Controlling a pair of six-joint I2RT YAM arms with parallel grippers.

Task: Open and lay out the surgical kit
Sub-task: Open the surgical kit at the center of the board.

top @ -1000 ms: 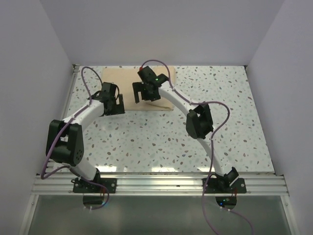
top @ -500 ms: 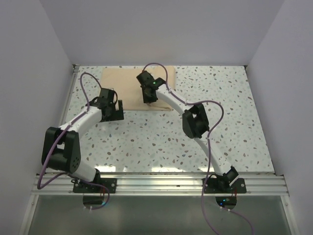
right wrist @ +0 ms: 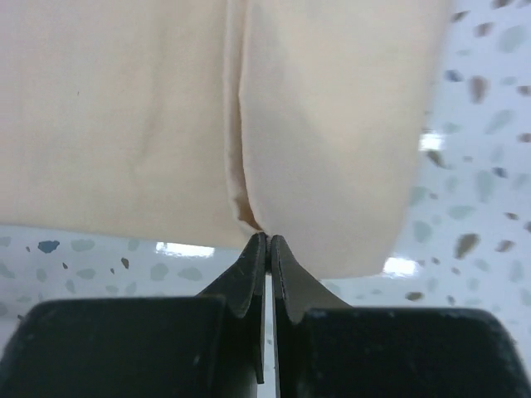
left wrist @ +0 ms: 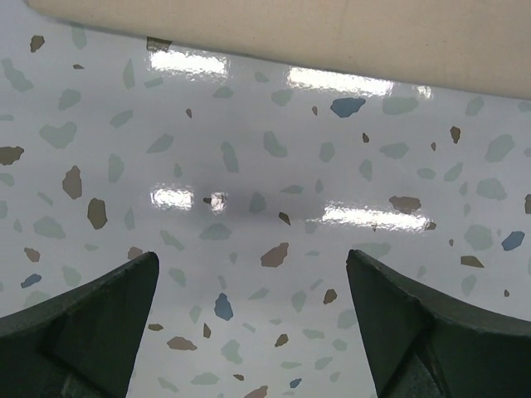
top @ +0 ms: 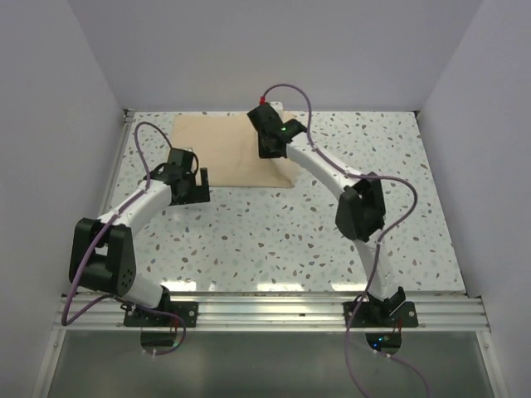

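Up at 12 o'clock, wrap (top: 220,149) looks soft, light: grab a flap edge. Right claw (right wrist: 265,238) pinches it there, left claw (left wrist: 250,257) apart.

A tan cloth wrap (top: 220,149) lies flat as a folded rectangle at the far side of the speckled counter (top: 274,232). One flap overlaps another along a straight seam (the bundle is folded shut).

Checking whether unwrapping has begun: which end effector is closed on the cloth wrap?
The right end effector, fingers pinched shut at a fold of the cloth wrap; the left end effector hangs wide open over bare table.
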